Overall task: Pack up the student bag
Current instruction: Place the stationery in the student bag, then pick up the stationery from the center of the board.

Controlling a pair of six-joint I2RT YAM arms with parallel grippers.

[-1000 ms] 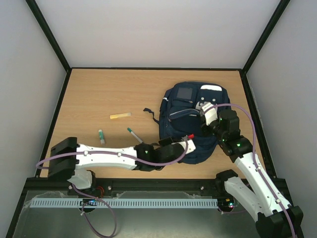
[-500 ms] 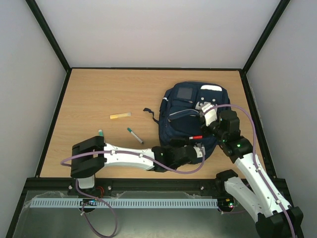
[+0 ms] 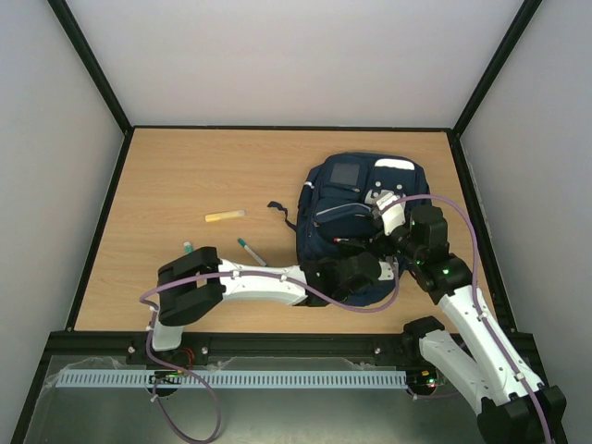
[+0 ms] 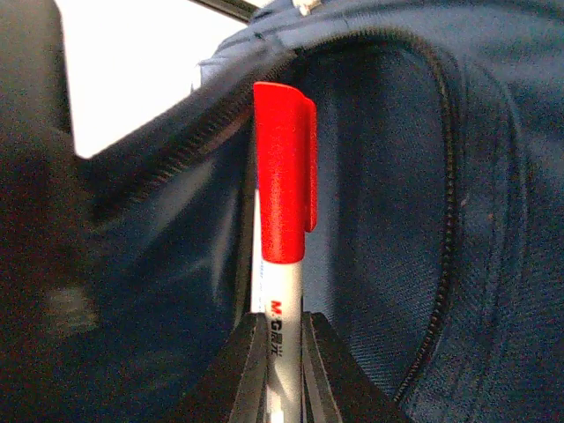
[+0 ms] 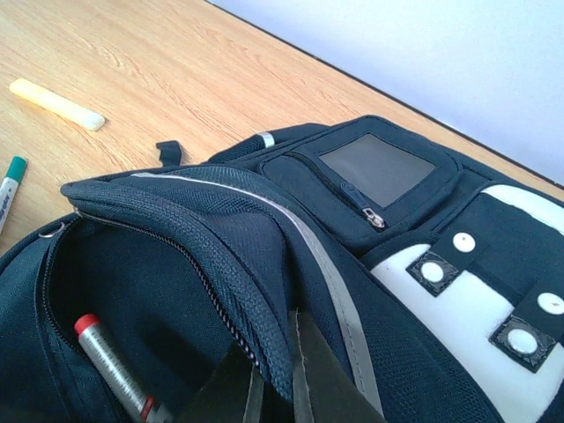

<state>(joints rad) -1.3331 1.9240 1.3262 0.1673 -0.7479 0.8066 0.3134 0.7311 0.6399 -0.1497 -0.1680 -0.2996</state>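
Observation:
The student bag (image 3: pixel 361 199) lies at the right of the table, navy with white stripes and a white patch. My right gripper (image 3: pixel 375 229) is shut on the edge of its front pocket flap (image 5: pixel 264 352) and holds the pocket open. A red-capped white marker (image 4: pixel 282 194) sits in my left gripper (image 4: pixel 280 352), which is shut on its barrel. The red cap points into the open pocket, between the zip edges. In the right wrist view the marker's end (image 5: pixel 106 357) shows inside the pocket mouth. From above, the left gripper (image 3: pixel 351 254) is over the bag's near side.
On the wood to the left of the bag lie a yellow highlighter (image 3: pixel 225 215), a green-capped marker (image 3: pixel 250 252) and a green-tipped stick (image 3: pixel 188 247) partly behind my left arm. A loose strap (image 3: pixel 280 211) trails from the bag's left side. Black frame rails border the table.
My left arm has swung right and forward over the bag, carrying the red-capped marker from the bag's near edge into the pocket opening. The right gripper has kept its hold.

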